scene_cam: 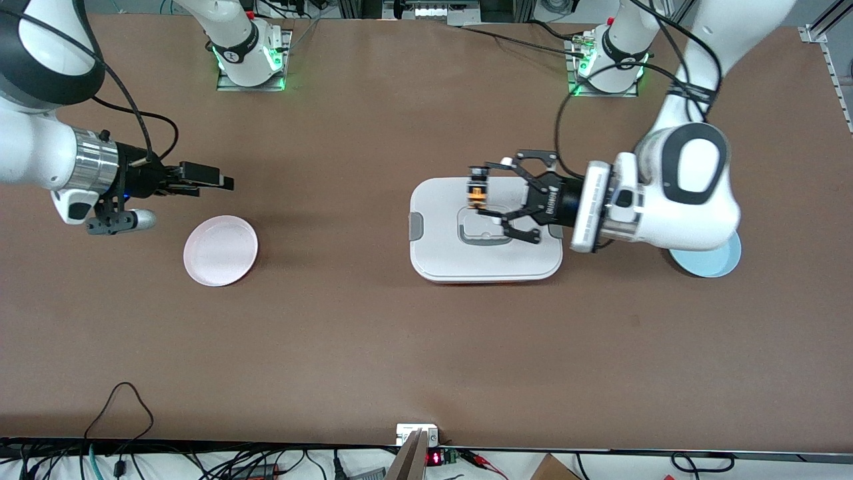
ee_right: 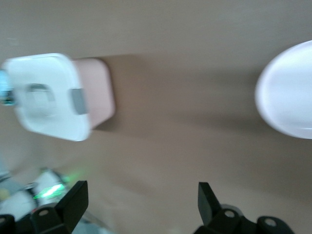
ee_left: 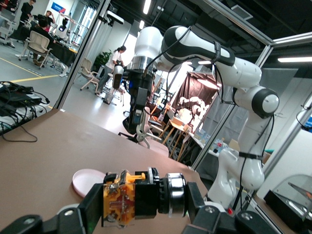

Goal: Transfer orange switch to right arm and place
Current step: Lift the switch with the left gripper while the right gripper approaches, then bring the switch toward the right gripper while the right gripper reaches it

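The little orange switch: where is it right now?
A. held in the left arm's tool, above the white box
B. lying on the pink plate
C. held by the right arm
A: the left tool grips the orange switch above the white box.

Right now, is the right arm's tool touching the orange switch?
Apart. The front view shows the right tool over bare table near the pink plate, while the left tool holds the orange switch above the white box.

A robotics lab: two bench-mounted arms on a brown table [scene_cam: 373, 347], aluminium framing, office chairs (people seated nearby).
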Motion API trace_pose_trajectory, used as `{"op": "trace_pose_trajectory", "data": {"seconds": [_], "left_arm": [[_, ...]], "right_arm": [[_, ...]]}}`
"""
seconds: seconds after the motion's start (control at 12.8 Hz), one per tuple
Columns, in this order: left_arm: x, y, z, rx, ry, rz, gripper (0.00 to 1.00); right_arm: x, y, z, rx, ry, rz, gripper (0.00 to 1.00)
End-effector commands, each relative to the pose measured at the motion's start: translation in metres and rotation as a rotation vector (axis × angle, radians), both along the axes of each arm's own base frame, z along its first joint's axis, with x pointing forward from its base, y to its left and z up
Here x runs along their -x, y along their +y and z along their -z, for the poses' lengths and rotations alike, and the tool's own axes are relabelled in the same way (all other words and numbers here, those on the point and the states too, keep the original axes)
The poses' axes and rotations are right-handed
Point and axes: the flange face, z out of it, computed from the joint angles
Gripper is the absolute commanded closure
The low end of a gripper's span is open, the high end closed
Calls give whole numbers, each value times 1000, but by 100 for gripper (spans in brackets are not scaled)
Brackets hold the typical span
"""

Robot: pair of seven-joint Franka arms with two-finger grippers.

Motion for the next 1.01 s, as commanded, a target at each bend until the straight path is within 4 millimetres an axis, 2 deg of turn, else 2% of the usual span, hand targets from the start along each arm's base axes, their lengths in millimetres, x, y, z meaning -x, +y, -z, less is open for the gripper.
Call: {"op": "trace_pose_trajectory", "data": {"seconds": [0.0, 0.16, 0.23, 0.39, 0.78, 0.94], "left_arm": [[19, -43, -2, 50, 80, -15, 100], [24, -64, -5, 51, 71, -59, 100], [27, -75, -9, 42, 63, -74, 100], [30, -89, -15, 34, -7, -110, 100], [36, -113, -2, 147, -58, -156, 100], [39, -122, 0, 152, -53, -155, 100]], "right_arm": [[-5, 21, 11, -239, 96, 32, 0], [-16, 34, 23, -406, 144, 89, 0], [-20, 43, 21, -488, 153, 115, 0], [-23, 66, 30, -585, 188, 141, 0], [-30, 74, 53, -754, 366, 324, 0], [-30, 88, 50, -782, 436, 356, 0]]}}
